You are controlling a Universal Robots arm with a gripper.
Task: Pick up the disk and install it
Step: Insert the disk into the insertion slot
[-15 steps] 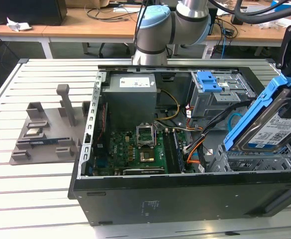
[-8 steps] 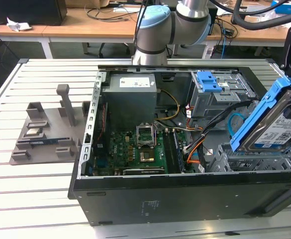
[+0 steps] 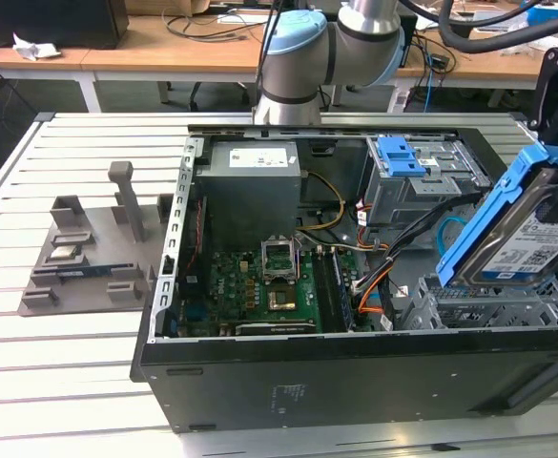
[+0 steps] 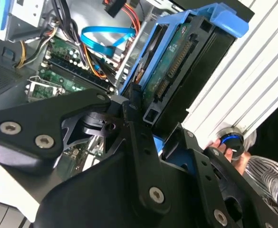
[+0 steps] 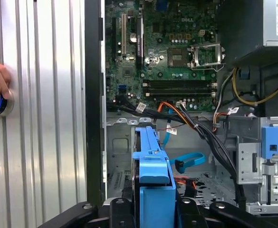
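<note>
Blue-framed disk (image 4: 177, 61) clenched edgewise in the jaws of the gripper (image 4: 148, 118), tilted over the open computer case (image 3: 259, 382). Step in hand, as judged: carrying the disk to its bay; it is picked up but not yet installed. Seating calls for squaring the carrier with the drive cage (image 3: 488, 305) just below the jaws. Beyond the jaws the case holds a motherboard (image 3: 259, 286), loose cables (image 5: 186, 114) and, farthest, a grey power supply (image 3: 250, 181)

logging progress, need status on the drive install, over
Black gripper shut on silver hard drive in blue plastic carrier. Drive tilted above grey metal drive cage, not seated. Nearby: blue flat cable looped inside case.
</note>
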